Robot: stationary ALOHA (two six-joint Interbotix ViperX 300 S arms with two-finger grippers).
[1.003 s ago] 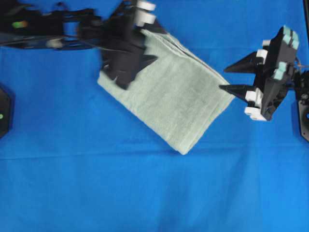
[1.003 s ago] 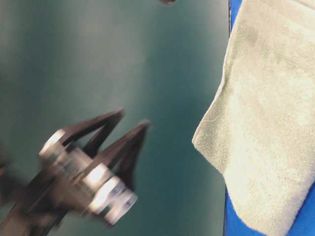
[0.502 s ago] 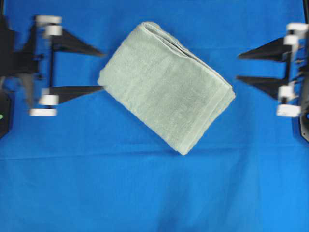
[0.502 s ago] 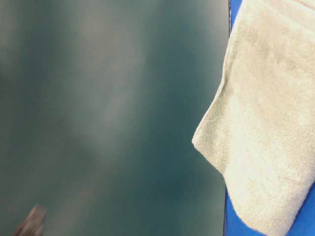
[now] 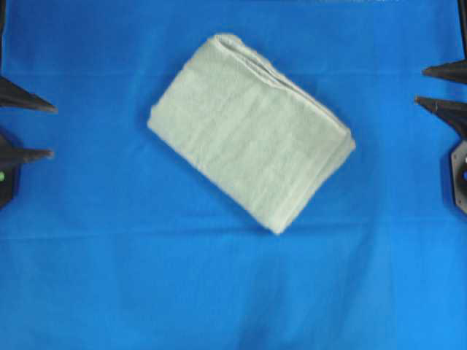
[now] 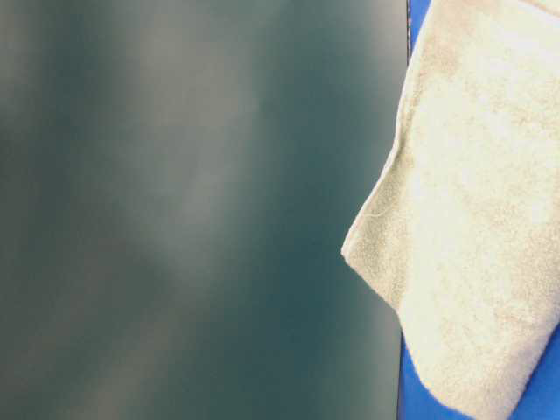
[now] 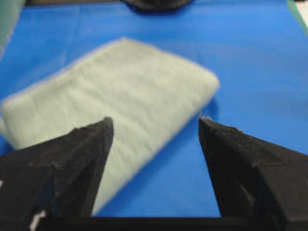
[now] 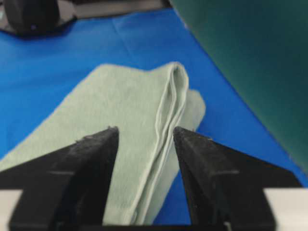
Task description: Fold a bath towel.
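The bath towel, pale sage green, lies folded into a thick rectangle, set diagonally on the blue cloth. It fills the right side of the table-level view as the bath towel. My left gripper is at the far left edge, open, well clear of it. My right gripper is at the far right edge, also open and apart from it. The left wrist view shows the towel beyond the open left gripper. Beyond the open right gripper, the towel's layered edge shows.
The blue cloth covers the whole table. Black arm bases sit at the left edge and right edge. A dark green wall stands beside the table on one side.
Both arms pulled back outward from the towel to the table's sides. The left gripper left the towel's upper-left corner. The towel stayed still.
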